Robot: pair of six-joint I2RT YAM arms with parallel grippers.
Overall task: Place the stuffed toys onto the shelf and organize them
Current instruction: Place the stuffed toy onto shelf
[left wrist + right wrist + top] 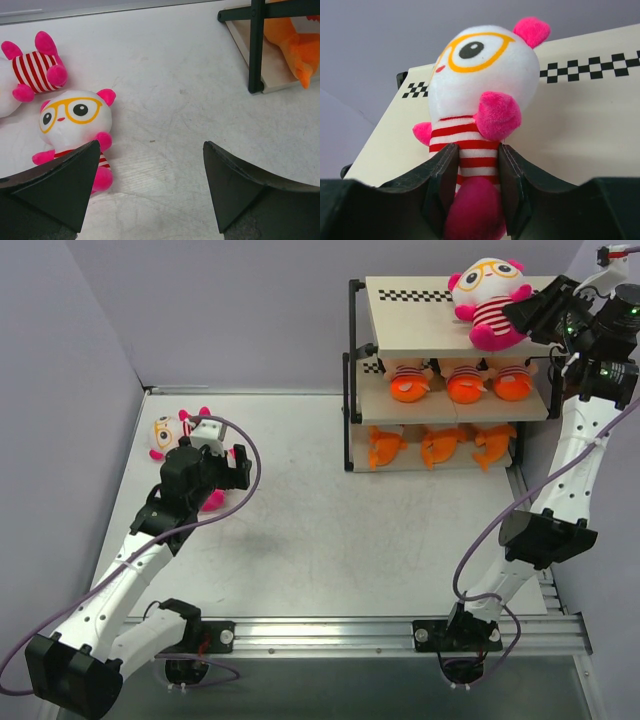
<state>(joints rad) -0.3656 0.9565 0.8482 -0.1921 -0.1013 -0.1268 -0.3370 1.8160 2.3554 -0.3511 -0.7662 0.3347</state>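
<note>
Lavender walls hemmed the scuffed pale-grey table where your two arms worked. The black-framed shelf at its far right carried three orange sharks on the bottom board, three striped dolls on the middle and one glasses toy on top. Your right gripper, arm reared high, pinched that toy's striped body. Two more glasses toys lay far left, below your left gripper, which was spread wide and held nothing.
</note>
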